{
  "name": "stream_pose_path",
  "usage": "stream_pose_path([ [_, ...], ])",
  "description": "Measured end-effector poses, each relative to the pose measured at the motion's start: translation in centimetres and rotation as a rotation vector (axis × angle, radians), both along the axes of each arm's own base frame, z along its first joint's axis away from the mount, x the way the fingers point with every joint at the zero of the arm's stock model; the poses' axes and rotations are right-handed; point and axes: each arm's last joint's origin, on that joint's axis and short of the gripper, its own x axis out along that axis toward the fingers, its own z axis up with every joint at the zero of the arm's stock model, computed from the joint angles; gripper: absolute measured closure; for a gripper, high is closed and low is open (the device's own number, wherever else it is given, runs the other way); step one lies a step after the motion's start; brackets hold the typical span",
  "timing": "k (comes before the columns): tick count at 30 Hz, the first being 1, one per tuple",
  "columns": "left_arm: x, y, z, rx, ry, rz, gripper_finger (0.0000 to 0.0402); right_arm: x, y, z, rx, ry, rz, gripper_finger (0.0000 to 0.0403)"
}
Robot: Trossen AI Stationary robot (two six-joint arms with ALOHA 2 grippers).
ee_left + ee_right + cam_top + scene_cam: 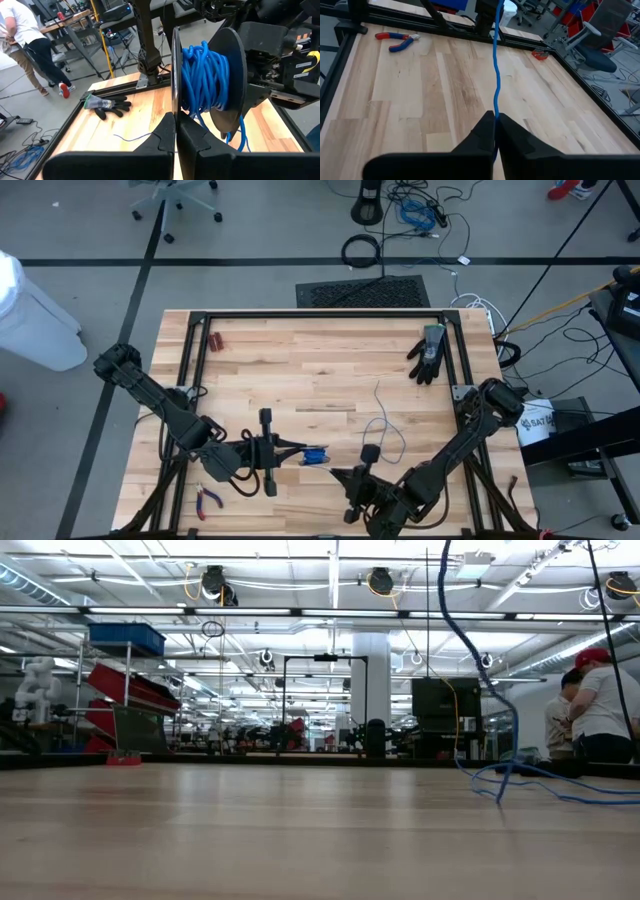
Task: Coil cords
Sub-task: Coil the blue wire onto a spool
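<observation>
The cord is a thin blue cable. Much of it is wound on a black spool (205,75) with two round discs, which shows as a blue spot in the high view (315,455). The cord's free length (385,420) lies in loose curves on the table's middle, and in the low view (480,670) it hangs down to loops on the wood. My left gripper (300,454) is shut on the spool, near the table's front. My right gripper (495,117), close to the spool's right, is shut on the cord. My left gripper pinches the rim of the spool's nearer disc (175,107) between its two fingers, at the disc's lower edge. The spool stands on edge beyond the fingertips. My right gripper pinches a single strand of the cord (495,107) between its fingertips. The fingers point toward the table's left. The strand runs on toward the left arm (490,15), above the wood and nearly straight.
Red-handled pliers (208,500) lie at the near left, also in the right wrist view (397,40). A black glove (428,355) lies at the far right and a small red thing (215,340) at the far left. A black frame (320,315) rims the table. People stand beyond it.
</observation>
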Motion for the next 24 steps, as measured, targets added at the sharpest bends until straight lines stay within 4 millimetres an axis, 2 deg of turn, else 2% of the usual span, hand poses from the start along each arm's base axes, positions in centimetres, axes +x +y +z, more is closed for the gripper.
stream_pose_path([
  [4,0.0,0.0,0.0,-0.002,0.005,-0.015,0.0395,-0.5,0.2,0.6,0.021,-0.019,0.003,0.04],
  [13,-0.1,-0.1,-0.3,0.005,0.031,-0.042,0.0395,-2.3,0.4,3.7,0.117,-0.113,0.0,0.0402],
  [24,-0.4,-0.4,-0.6,0.028,0.063,-0.054,0.0395,-5.6,2.3,4.7,0.225,-0.133,0.05,0.0402],
])
